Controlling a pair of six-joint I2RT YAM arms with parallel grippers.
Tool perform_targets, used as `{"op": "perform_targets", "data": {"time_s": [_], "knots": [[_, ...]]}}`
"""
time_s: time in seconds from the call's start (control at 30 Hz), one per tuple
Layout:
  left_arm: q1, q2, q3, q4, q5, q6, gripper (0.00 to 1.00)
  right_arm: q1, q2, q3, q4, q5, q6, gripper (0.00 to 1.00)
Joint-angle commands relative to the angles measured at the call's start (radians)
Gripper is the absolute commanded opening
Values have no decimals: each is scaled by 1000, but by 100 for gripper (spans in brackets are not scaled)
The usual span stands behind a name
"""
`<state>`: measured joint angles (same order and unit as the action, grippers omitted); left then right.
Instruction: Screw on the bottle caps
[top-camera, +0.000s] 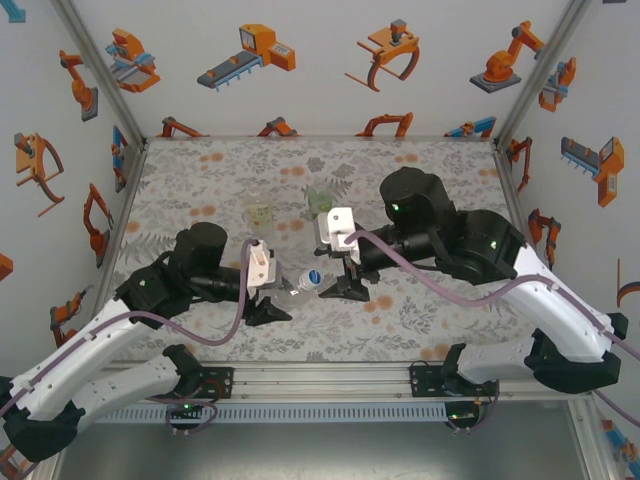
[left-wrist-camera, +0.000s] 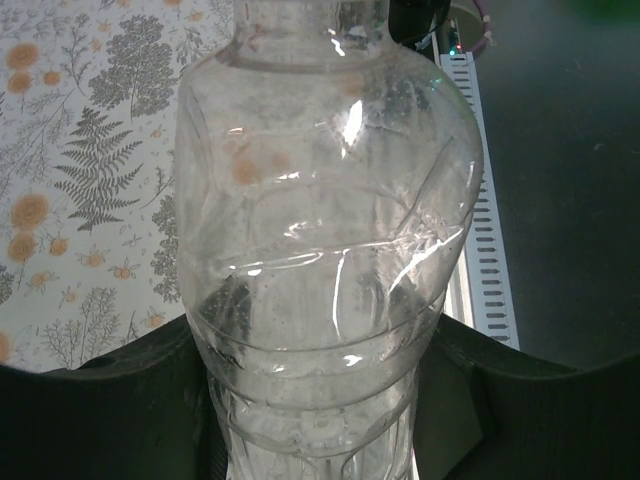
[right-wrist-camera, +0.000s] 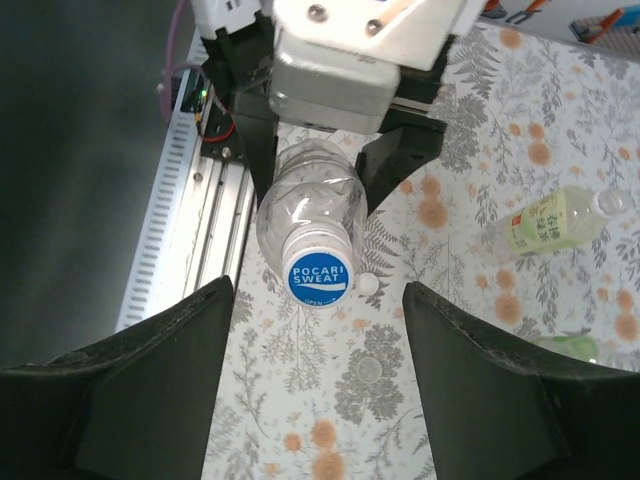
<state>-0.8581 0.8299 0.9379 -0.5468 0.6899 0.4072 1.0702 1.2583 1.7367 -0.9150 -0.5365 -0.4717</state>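
Over table (top-camera: 200, 190) | left gripper (top-camera: 284, 291) clamps colourless bottle (left-wrist-camera: 320, 250) (blue-capped) | right gripper (right-wrist-camera: 318, 290) jaws apart

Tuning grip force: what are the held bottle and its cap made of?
Bottle: clear thin plastic, glossy; glare streaks, moulded ribs, table print shows through. Cap: probably hard opaque plastic, white rim, blue printed top, slight sheen.
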Motion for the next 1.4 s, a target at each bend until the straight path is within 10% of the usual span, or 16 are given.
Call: {"op": "perform_targets", "data": {"time_s": [0.0,0.67,0.9,0.97,1.37], "knots": [[-4,-19,13,-5,42,-4,0,3,14,24,-53,-53,-130,62],[-4,-14,11,-5,43,-16,0,2,10,-70,74,-141,-28,42],[-5,-16,9,1,41,-18,0,4,-4,-106,110,-93,66,12],[-4,-20,4,10,33,-18,0,4,-14,-139,172,-40,199,0],[-5,15,-15,70,-132,3,0,2,-77,-364,275,499,1709,0]]}}
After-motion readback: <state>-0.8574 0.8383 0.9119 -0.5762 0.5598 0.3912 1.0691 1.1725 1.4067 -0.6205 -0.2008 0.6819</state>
